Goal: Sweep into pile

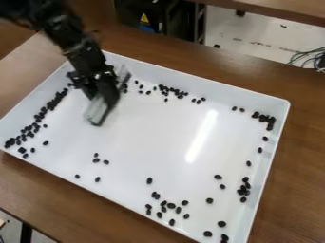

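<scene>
- So in the camera view the sweeper (95,110) is a long flat thing, and its long axis runs at a slant from upper right, near the tray's far wall, to lower left over the white floor.
- It's pale grey and smooth looking with a darker lower edge, kinda blurry; can't tell if it touches the tray.
- The black gripper (109,96) has its fingers closed in around the sweeper's middle, with an end sticking out each side.
- Tray (213,83) is white, shiny and shallow, with raised walls, rounded corners and a bright glare streak.
- Beans (171,206) are small, dark ovals: a long strip by the left wall, a row near the far wall, bunches by the right wall and loose ones toward the near side.
- Counter (295,190) is brown with a wood-grain look.
- Arm (75,42) is black and jointed, slanting down from the upper left over the tray's far-left corner, gripper hanging low.
</scene>
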Robot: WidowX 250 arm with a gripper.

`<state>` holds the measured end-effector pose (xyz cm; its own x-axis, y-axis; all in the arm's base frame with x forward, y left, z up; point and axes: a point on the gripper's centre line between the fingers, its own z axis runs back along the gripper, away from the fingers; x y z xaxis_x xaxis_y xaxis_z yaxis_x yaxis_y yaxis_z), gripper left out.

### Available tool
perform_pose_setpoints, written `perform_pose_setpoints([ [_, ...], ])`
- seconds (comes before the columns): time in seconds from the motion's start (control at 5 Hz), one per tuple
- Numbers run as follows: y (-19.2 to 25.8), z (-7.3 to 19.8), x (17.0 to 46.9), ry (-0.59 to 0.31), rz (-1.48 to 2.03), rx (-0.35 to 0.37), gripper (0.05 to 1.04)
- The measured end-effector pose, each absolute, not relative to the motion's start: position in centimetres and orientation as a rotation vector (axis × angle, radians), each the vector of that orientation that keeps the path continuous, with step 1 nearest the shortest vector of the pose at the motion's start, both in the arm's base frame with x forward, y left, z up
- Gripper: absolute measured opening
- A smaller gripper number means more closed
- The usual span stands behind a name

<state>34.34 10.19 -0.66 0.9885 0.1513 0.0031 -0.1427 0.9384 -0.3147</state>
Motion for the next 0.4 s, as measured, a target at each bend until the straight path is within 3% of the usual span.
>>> perform_pose_setpoints([
  [0.4, 12.9, -0.3, 33.0, -0.022, 0.179, -0.274, 0.362],
])
